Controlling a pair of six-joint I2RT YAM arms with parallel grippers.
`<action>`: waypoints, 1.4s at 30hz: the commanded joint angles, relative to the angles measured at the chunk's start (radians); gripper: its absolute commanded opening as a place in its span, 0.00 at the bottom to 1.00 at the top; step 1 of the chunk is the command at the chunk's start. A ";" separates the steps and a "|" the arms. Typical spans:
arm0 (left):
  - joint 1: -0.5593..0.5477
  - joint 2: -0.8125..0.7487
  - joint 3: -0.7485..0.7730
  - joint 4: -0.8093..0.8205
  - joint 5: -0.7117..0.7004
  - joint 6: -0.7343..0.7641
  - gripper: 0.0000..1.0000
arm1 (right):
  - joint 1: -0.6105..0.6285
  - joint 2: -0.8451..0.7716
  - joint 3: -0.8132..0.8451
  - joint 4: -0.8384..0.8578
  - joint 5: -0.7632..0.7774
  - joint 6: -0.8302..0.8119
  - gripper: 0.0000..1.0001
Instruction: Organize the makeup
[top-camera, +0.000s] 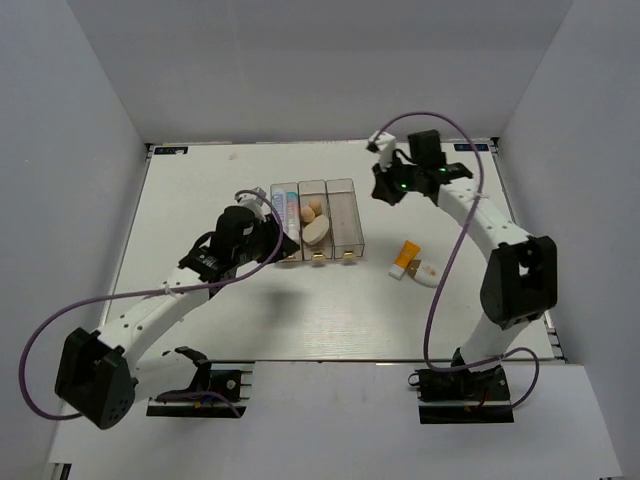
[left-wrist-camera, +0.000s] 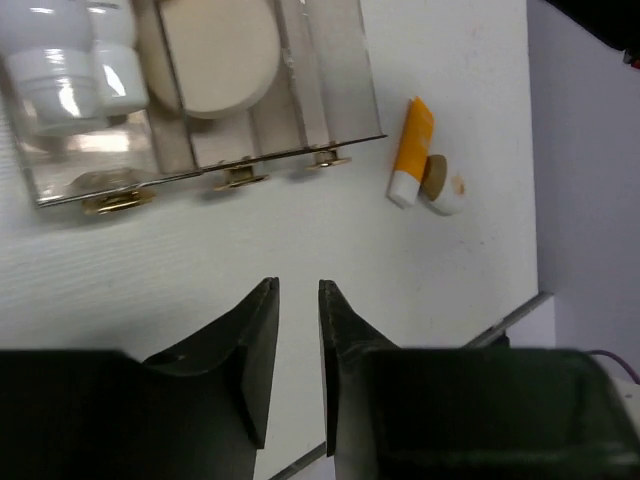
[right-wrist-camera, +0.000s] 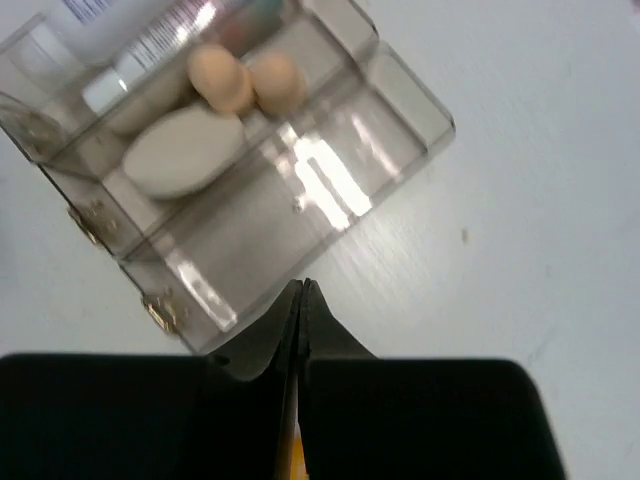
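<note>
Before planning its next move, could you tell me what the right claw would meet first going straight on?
Most likely the clear box, at its empty end compartment: the shut right claw points straight at it. Depth is unclear, so the gap is hard to judge.

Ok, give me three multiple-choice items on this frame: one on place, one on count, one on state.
1. Where is the orange-white tube? A inside a compartment; B on the table right of the clear box; C in an end effector.
2. How many beige sponges lie in the box's middle compartment? A one; B two; C four.
3. The right end effector is: A shut; B wide open; C gripping a tube.
Key: B, it lies on the table; B, two sit together; A, its fingers meet.
</note>
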 joint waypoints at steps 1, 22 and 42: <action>-0.014 0.066 0.061 0.136 0.155 0.037 0.31 | -0.110 -0.090 -0.125 -0.124 -0.087 0.083 0.00; -0.166 0.460 0.363 0.174 0.272 0.120 0.73 | -0.325 -0.335 -0.576 -0.218 0.014 -0.260 0.89; -0.186 0.391 0.300 0.135 0.196 0.119 0.74 | -0.321 -0.174 -0.662 -0.085 0.084 -0.399 0.82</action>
